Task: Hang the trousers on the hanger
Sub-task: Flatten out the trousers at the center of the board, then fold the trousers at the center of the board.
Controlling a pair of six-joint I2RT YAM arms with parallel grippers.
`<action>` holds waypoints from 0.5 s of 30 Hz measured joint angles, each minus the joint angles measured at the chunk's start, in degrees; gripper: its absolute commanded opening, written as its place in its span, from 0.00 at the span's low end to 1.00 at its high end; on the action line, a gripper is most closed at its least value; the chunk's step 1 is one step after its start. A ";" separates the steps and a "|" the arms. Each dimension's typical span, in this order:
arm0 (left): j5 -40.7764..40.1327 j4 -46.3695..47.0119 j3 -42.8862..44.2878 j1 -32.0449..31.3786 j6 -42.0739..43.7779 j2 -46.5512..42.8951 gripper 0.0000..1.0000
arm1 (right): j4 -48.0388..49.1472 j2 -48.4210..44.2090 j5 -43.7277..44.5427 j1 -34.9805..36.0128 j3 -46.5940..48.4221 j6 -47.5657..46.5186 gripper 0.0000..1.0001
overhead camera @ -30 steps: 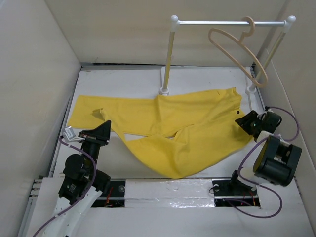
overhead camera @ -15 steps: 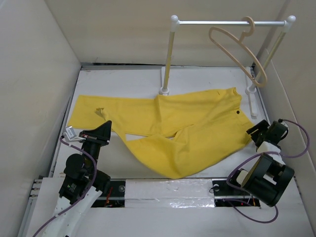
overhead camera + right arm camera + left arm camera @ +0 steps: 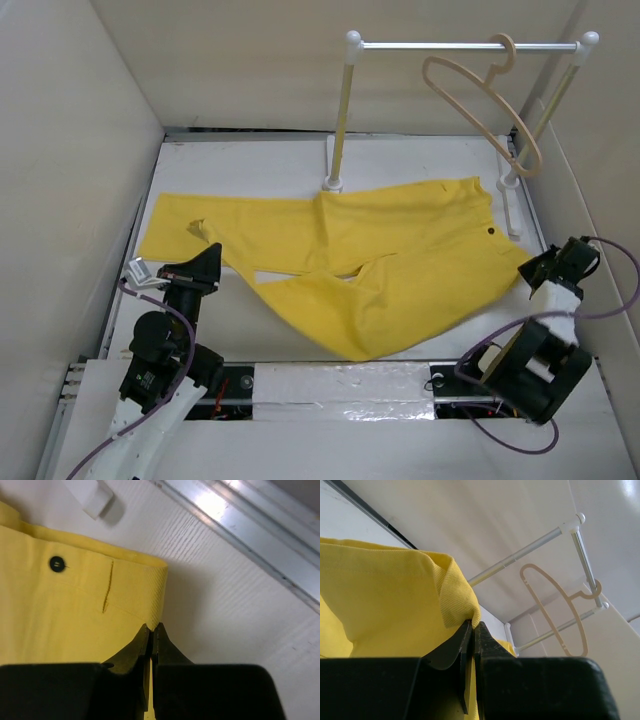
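The yellow trousers (image 3: 380, 260) lie spread flat on the white table, legs to the left, waist to the right. The tan hanger (image 3: 478, 100) hangs by its hook from the white rail, above the waist end. My left gripper (image 3: 208, 258) is shut on a raised fold of a trouser leg (image 3: 445, 590) at the left; the left wrist view has the hanger (image 3: 555, 607) far behind. At the right edge, my right gripper (image 3: 532, 268) is shut on the waistband corner (image 3: 157, 592), near the button (image 3: 57, 563).
The white rail (image 3: 440, 45) stands on two posts (image 3: 340, 110) at the back of the table. One post foot (image 3: 95, 497) sits just beyond the waistband. Beige walls close in left, back and right. A metal strip (image 3: 240, 525) runs along the table's right edge.
My right gripper has pulled back toward the near right, off the top of the waist, and closed on the waistband corner. The left arm has not moved.
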 measured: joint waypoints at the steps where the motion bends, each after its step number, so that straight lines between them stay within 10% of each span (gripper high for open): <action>1: -0.22 0.02 0.00 0.00 -0.13 0.00 0.00 | -2.47 -4.13 1.09 -0.66 -0.13 -0.15 0.00; 8: -3.15 -0.61 0.59 0.00 -1.18 0.00 0.00 | -18.25 -36.59 8.04 -1.49 0.83 0.04 0.00; 15: -9.97 -5.90 11.39 0.00 -1.16 0.02 0.00 | -34.16 -35.78 10.75 -1.38 8.76 -0.11 0.00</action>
